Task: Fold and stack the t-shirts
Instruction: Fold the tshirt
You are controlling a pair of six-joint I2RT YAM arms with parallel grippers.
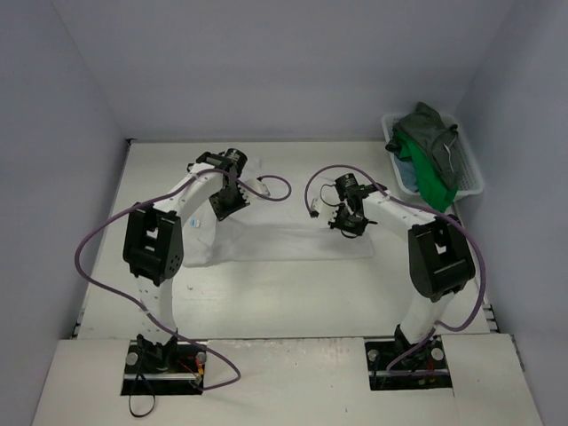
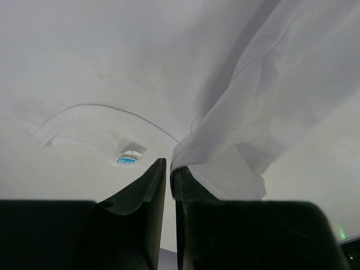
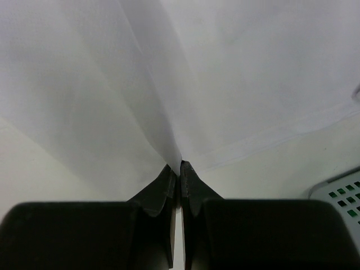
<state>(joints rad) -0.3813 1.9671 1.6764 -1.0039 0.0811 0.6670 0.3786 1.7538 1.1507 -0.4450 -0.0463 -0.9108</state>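
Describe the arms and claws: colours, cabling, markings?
Both arms match: left arm and right arm have white links and black boxy joint housings. A purple cable loops along each. The left claw and right claw have black, wedge-tapered fingers. No markings show.

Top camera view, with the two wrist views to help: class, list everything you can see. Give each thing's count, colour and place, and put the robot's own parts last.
white t-shirt: one, white, spread on the middle of the table
dark grey-green t-shirt: one, dark grey-green, on top of the pile in the basket
bright green t-shirt: one, bright green, in the basket, hanging over its near side
teal-blue t-shirt: one, teal-blue, in the basket, mostly covered
basket: one, white mesh, far right corner
table: one, white, under everything
cables: two, purple, looping along the arms
left arm: one, white and black, near left
right arm: one, white and black, near right
left hand: one, black, pinching the white t-shirt
right hand: one, black, pinching the white t-shirt
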